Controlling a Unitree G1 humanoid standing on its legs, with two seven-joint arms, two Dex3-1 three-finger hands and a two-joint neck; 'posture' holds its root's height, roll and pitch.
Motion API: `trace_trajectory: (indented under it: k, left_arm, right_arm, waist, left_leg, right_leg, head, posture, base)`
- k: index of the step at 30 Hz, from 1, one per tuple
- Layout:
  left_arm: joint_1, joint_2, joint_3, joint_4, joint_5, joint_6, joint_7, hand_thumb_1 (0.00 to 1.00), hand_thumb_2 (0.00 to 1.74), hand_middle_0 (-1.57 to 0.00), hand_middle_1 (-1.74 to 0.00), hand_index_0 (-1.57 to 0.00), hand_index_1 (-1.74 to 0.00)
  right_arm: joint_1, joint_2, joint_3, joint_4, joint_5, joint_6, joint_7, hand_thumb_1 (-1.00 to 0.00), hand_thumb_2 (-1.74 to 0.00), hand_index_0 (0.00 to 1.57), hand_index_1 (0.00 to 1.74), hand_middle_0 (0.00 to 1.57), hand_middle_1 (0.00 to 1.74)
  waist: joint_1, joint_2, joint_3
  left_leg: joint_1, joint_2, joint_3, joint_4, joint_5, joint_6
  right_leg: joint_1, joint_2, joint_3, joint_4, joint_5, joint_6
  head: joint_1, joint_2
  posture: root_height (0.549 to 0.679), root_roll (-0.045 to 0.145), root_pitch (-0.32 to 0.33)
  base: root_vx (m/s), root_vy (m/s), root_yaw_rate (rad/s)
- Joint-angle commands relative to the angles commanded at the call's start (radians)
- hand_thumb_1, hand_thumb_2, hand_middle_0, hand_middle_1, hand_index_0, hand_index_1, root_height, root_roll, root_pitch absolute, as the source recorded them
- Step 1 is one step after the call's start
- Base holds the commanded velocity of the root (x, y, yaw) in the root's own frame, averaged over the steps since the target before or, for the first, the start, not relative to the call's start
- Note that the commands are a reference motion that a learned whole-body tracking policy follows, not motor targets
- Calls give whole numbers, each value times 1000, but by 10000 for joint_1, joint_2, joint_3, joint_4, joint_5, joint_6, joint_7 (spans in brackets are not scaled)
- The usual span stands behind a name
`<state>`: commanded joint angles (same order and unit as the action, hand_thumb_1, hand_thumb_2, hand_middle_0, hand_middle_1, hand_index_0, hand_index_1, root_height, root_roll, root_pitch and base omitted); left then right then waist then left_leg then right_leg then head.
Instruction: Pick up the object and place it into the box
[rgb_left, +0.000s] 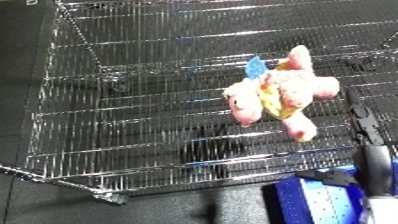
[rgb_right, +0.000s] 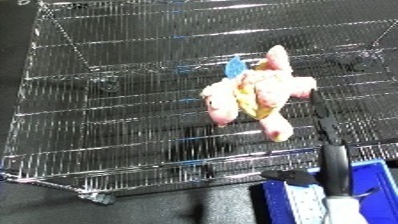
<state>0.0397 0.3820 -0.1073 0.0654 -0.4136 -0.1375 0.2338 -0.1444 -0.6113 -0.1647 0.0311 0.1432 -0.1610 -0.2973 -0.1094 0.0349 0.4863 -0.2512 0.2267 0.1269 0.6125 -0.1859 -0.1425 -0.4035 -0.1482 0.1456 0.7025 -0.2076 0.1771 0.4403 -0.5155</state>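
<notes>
Plush toy (rgb_left: 280, 92), pink and yellow with a blue tag: lies on the wire rack (rgb_left: 133, 125), untouched. Our right hand (rgb_right: 327, 125) hangs just beside it, fingers straight and holding nothing; we judge the reach underway. Next we must close round it, then carry it to the blue bin (rgb_right: 306, 205).

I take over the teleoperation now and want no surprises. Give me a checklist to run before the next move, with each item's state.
1. Pink and yellow plush toy in view on the wire mesh rack: ok.
2. Toy free of any hand: ok, nothing touches it.
3. Right hand close to the toy: ok, its fingers rise just to the right of it.
4. Right hand open for a grasp: cannot tell.
5. Left hand ready: cannot tell, not in view.
6. Blue plastic bin reachable: ok, at the lower right near the rack's edge.
</notes>
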Motion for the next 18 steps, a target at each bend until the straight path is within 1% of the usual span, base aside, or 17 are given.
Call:
trace_trajectory:
  k: [4,8,13,16,18]
  left_arm:
    - [-1,167,-212,40,-81,-57,-85,1000,1740,-1570,-1740,-1570,-1740]
    - [-34,236,-525,47,-132,-134,-160,1000,1740,-1570,-1740,-1570,-1740]
    - [-66,377,-1078,25,-251,-282,-218,1000,1740,-1570,-1740,-1570,-1740]
    - [-61,475,-1302,9,-336,-391,-236,1000,1740,-1570,-1740,-1570,-1740]
    - [-21,551,-1416,-17,-384,-460,-251,1000,1740,-1570,-1740,-1570,-1740]
  right_arm:
    - [-718,-993,391,596,-155,184,95,0,0,0,0,0,0]
    - [-1537,-1750,920,1269,-369,351,96,0,0,0,0,0,0]
    - [-2800,-2589,1779,2474,-497,668,-8,0,0,0,0,0,0]
    - [-3705,-3102,2318,3379,-548,914,-39,0,0,0,0,0,0]
    - [-4308,-3379,2671,3982,-613,1018,-38,0,0,0,0,0,0]
  waist:
    - [134,55,36]
    - [249,215,85]
    - [481,495,102]
    - [610,687,138]
    - [695,817,162]
  left_leg:
    - [-33,-25,-34,22,13,-12]
    - [-89,-57,-71,35,49,-20]
    - [-183,-147,-90,-6,114,-42]
    - [-242,-221,-101,-52,153,-59]
    - [-291,-270,-104,-73,173,-73]
  right_leg:
    - [-83,-24,4,67,35,-5]
    - [-188,-50,-5,141,49,-9]
    - [-360,-122,7,224,58,0]
    - [-471,-164,19,262,49,3]
    - [-561,-191,28,292,44,5]
  head:
    - [319,9]
    - [698,-130]
    - [1184,-124]
    - [1372,-31]
    - [1533,126]
  posture:
    - [630,72,-107]
    - [629,74,-102]
    - [629,79,-92]
    - [629,83,-84]
    - [628,85,-79]
  base:
    - [17,-26,27]
    - [15,-9,26]
    - [16,5,42]
    - [17,20,29]
    - [20,27,12]
